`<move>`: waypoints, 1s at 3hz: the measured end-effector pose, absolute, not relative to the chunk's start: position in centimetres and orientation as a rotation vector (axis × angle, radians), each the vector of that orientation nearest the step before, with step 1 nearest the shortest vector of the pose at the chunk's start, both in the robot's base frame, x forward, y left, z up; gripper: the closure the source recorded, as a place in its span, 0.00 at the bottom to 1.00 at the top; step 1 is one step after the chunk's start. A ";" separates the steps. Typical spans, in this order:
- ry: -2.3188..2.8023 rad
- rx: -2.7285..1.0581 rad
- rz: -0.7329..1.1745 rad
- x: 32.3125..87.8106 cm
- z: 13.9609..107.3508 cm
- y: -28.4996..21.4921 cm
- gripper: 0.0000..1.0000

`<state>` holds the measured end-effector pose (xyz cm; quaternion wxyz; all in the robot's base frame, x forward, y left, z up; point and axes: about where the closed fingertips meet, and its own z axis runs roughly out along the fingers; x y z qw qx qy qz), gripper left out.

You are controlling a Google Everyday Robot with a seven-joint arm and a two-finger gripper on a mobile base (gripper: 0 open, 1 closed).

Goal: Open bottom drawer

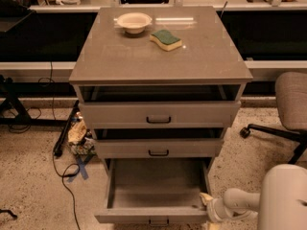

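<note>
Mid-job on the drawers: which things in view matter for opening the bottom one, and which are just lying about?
Job:
- bottom drawer, pulled out
- gripper, at the drawer's front right corner

Lying about:
- bowl and sponge on the cabinet top
- office chair
- cables on the floor

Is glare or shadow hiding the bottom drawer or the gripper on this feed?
Camera view: no. The bottom drawer is pulled out with its inside clearly visible, and the gripper shows pale at its front right corner. In the same view, glare streaks the cabinet top beside the bowl, and deep shadow fills the gaps above the top drawer and the middle drawer.
</note>
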<state>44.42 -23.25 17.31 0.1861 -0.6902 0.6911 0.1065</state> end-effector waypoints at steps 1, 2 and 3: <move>1.883 -1.948 0.226 44.5 21.7 -24.3 0.00; 1.800 -1.939 0.123 45.0 29.2 -25.5 0.00; 1.739 -1.922 0.002 46.0 36.3 -26.1 0.00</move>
